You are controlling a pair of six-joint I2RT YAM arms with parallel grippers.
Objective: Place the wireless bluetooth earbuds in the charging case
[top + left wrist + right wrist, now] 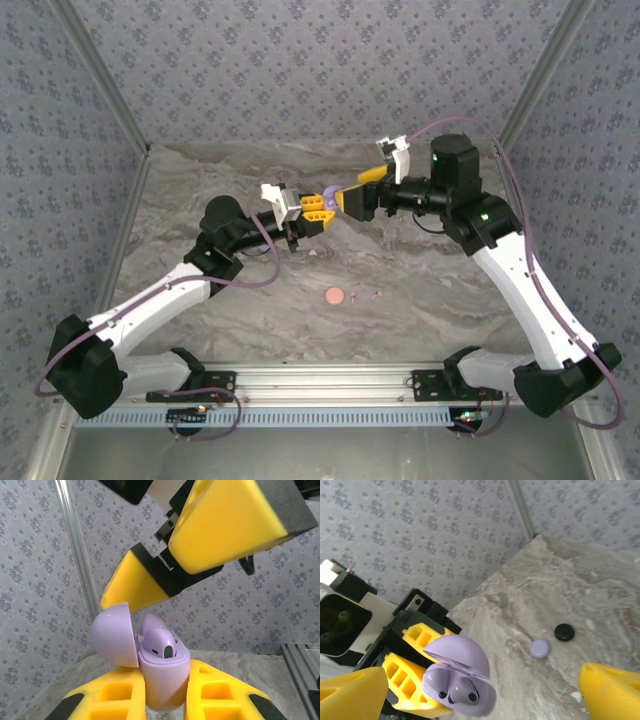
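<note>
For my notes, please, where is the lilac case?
The lilac case sits centre of the top view, held lid-open by the left pincer, right pincer alongside.

Lilac case (161,685): base cut off at the bottom edge, flanks hidden by left fingers (115,700). Right fingers (612,692) either side of the case, cropped at the bottom edge. Two specks (355,296) well apart from the case, on its near side: too small to identify.
</note>
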